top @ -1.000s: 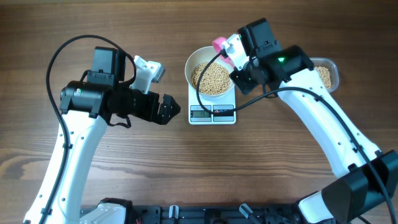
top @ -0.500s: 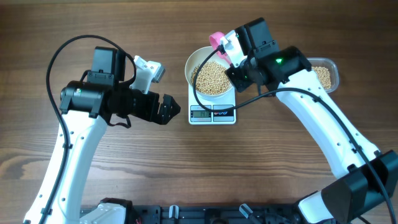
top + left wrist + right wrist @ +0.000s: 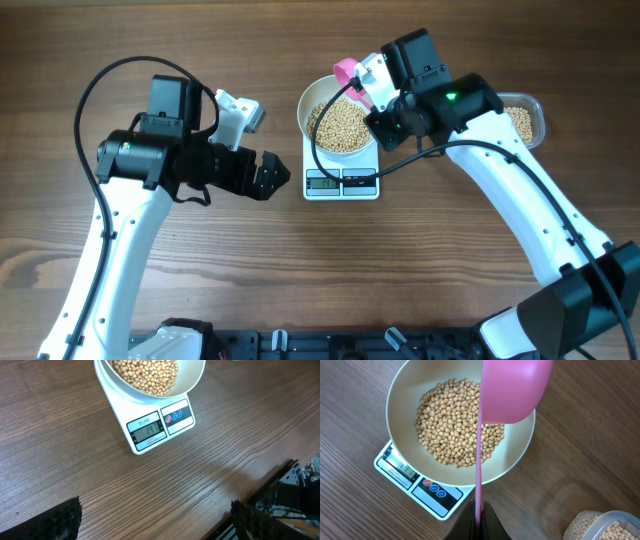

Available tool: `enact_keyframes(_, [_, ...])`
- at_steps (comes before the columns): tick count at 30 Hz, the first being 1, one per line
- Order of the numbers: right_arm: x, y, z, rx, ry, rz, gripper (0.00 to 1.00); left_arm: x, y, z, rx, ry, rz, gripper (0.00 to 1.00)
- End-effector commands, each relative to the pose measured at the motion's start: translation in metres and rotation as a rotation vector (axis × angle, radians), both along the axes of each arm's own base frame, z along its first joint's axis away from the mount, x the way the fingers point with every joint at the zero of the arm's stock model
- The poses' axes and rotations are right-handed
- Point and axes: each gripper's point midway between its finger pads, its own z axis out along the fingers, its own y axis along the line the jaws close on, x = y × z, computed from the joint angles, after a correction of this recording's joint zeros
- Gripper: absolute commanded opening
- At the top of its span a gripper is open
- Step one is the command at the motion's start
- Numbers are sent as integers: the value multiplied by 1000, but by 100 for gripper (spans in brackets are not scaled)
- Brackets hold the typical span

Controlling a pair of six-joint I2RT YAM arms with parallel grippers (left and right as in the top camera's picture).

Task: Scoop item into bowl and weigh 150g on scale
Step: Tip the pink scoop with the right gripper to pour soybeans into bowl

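The white bowl (image 3: 311, 103) stands on the white scale (image 3: 341, 182) and holds a heap of tan beans (image 3: 337, 122). In the left wrist view the scale's display (image 3: 146, 429) reads 147. My right gripper (image 3: 478, 520) is shut on the thin handle of a pink scoop (image 3: 515, 387). The scoop's cup hangs over the bowl's rim (image 3: 527, 445), and I see only its underside, so its inside is hidden. In the overhead view the scoop (image 3: 347, 72) sits at the bowl's far edge. My left gripper (image 3: 268, 177) stands open and holds nothing, just left of the scale, its fingers (image 3: 62, 520) wide apart above bare wood.
A clear plastic tub (image 3: 528, 115) with more beans stands to the right of the scale, partly under my right arm; its corner (image 3: 607, 525) shows in the right wrist view. The table's near edge (image 3: 280, 477) and dark rig run along the front.
The pink scoop has shifted slightly left and toward the far rim of the bowl with my right wrist. The left arm has stayed still.
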Motion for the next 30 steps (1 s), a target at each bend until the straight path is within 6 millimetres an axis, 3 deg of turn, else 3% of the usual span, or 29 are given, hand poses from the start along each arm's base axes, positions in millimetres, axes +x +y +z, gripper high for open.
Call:
enact_keyframes(1, [3, -2, 17, 1, -49, 6, 4, -2, -4, 8, -16, -29, -28, 100])
enact_keyframes(17, [3, -2, 16, -14, -55, 35, 4, -2, -4, 8, -16, -29, -28, 100])
enact_keyframes(30, [6, -14, 16, -106, -88, 64, 4, -2, -4, 8, -16, -29, -28, 100])
